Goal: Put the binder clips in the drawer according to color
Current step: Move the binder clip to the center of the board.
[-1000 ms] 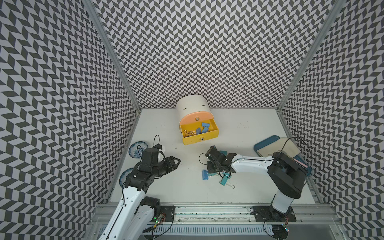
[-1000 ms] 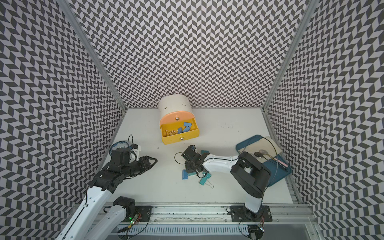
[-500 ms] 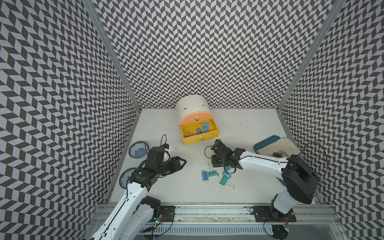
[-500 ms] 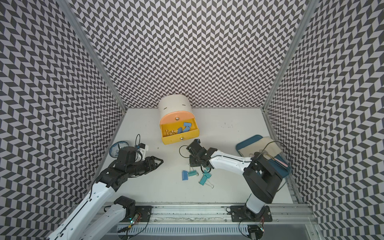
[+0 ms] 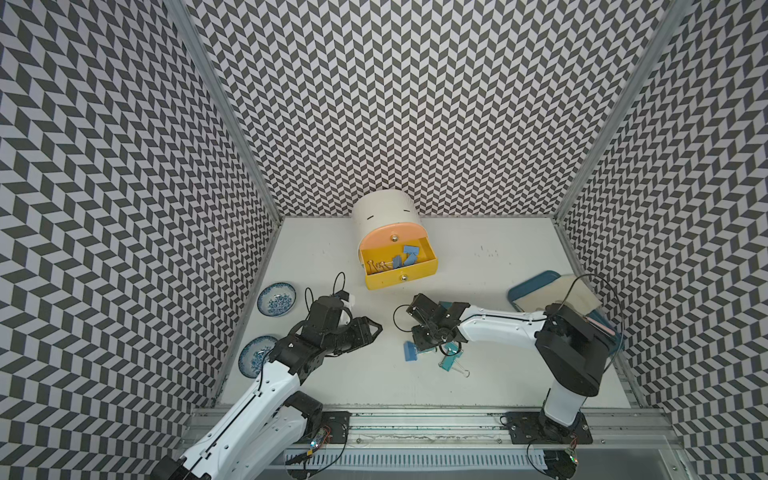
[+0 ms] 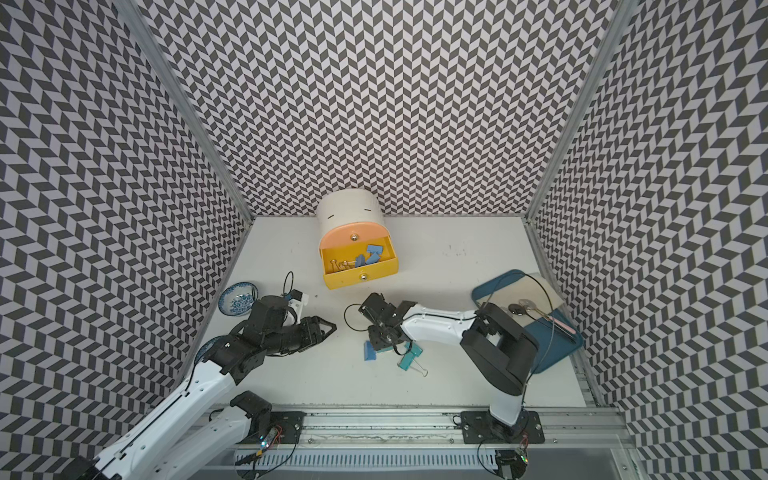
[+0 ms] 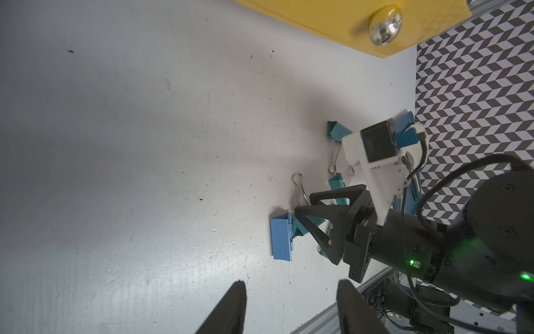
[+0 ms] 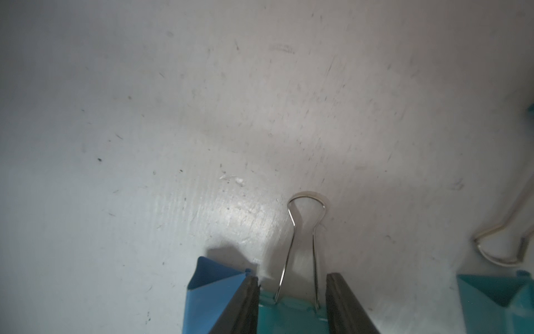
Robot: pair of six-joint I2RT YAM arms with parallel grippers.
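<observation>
Two white robot arms work on a pale grey tabletop (image 5: 519, 374) inside a chevron-patterned booth.

The right gripper (image 8: 292, 279) points down at a small pile of loose binder clips. Its two black jaws stand apart and hold nothing. Seen from the right wrist, a teal metal binder clip (image 8: 291, 313) lies directly below the gap between the jaws. Its silver wire loop handle (image 8: 306, 231) lies flat on the table and runs straight ahead, away from the wrist. The jaws would therefore close across the clip's folded body, at right angles to the handle.

A blue metal binder clip (image 8: 213, 282) lies just beside the teal one, with its open end partly under one jaw (a likely snag when the jaws shut). A second teal binder clip (image 5: 449, 362) lies near the pile, on the side towards the arm bases.

The left gripper (image 7: 290, 292) is also parted and empty. It faces the pile from well apart, so the right arm is plainly the nearer one.

The small white round-topped cabinet (image 5: 384, 212) stands against the back wall, beyond the pile. Its yellow drawer (image 5: 399, 277) is pulled out and holds several blue binder clips (image 5: 409, 254). The peach drawer front (image 5: 392, 239) above it is shut. By colour, the teal clip probably belongs in a different drawer from the blue ones.
</observation>
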